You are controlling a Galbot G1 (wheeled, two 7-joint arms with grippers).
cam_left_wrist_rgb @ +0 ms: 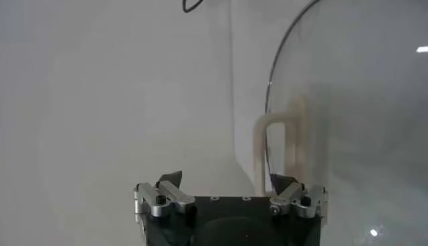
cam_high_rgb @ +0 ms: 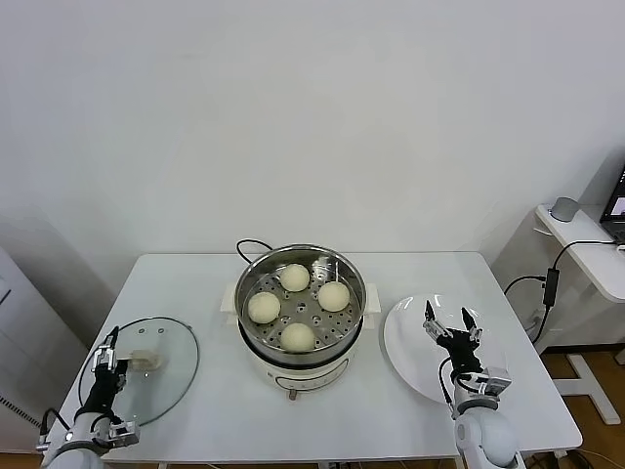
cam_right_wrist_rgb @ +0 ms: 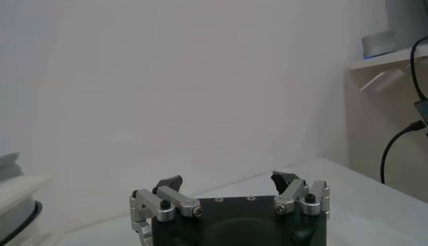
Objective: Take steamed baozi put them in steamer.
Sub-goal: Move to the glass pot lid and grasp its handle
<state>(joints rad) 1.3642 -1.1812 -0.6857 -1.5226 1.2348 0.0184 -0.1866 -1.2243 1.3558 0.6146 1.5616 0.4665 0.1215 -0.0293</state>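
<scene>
Steamer: you see the steamer (cam_high_rgb: 299, 293) at the middle of the white table (cam_high_rgb: 195, 410), a round shiny steel basket with a hole-punched floor, seated on a white pot base with a black cord running off behind it.
Steamed baozi: you find four steamed baozi (cam_high_rgb: 294, 277) inside the steamer, smooth, pale cream, dome-shaped. One sits toward the back of the basket, one toward the front, one at each side; they lie apart from one another.
Glass lid: you see the round glass lid (cam_high_rgb: 171, 376) lying flat on the table to the left of the steamer, well apart from it, its pale handle up.
Plate: you see the white plate (cam_high_rgb: 405, 337) on the table just right of the steamer, with nothing lying on it.
Left gripper: you have the left gripper (cam_high_rgb: 105, 363) low at the far-left edge of the glass lid, its fingers spread, nothing between them. The left wrist view shows the lid's handle just ahead of it.
Right gripper: you have the right gripper (cam_high_rgb: 450, 323) raised above the plate, right of the steamer, fingers spread wide, holding nothing.
</scene>
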